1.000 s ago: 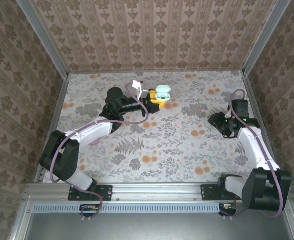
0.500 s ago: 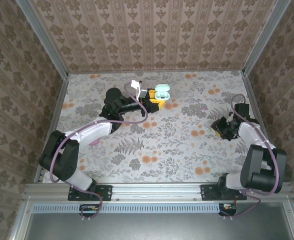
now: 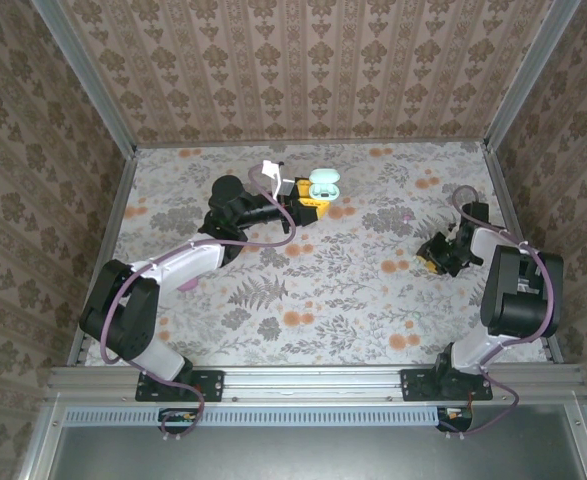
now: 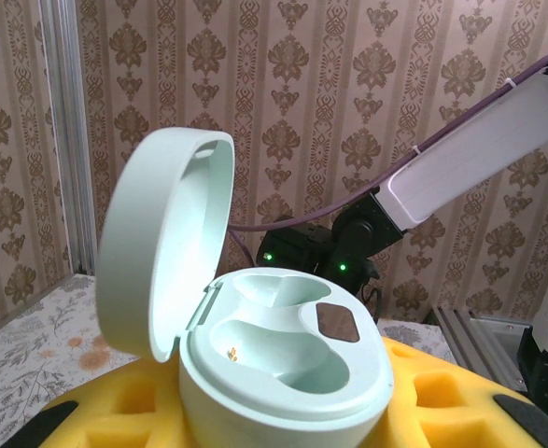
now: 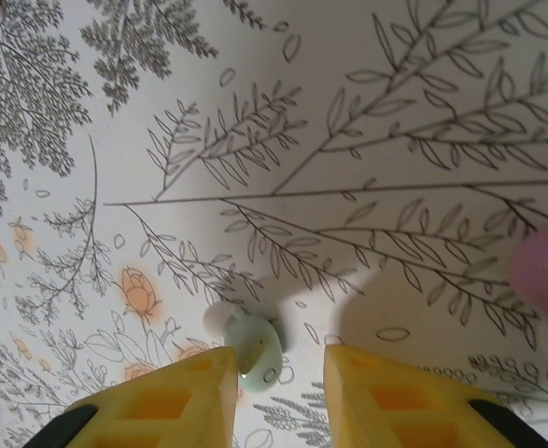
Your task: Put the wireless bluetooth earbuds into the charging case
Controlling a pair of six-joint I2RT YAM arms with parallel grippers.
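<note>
Top view
- Left gripper (image 3: 310, 207): reached out to the far middle of the table (image 3: 353, 300), clamped on the case (image 3: 325, 184).
- Case: mint, lid open, at the fingertips.
- Right gripper (image 3: 435, 254): low over the right side of the table, well apart from the case; too small here to tell how the jaws stand.

Left wrist view
- Case (image 4: 288, 373): upright, base gripped between the yellow fingers (image 4: 105, 415).
- Lid (image 4: 161, 243): swung up and back, standing at the picture's left side of the base.
- Wells: two moulded hollows facing up, a small metal contact in the nearer one, a dark patch beside the farther one.
- Right arm (image 4: 479, 159): in the background, white link with a purple cable along it.

Right wrist view
- Right gripper (image 5: 281, 359): pointed down at the table (image 5: 367, 112), yellow fingers apart, not clamped on anything.
- Earbud (image 5: 252, 343): mint, lying on the table in the gap between the fingertips, close against the picture-left finger, clear of the other one.
- Pink blur (image 5: 544, 280): at the right edge, too soft to identify.
</note>
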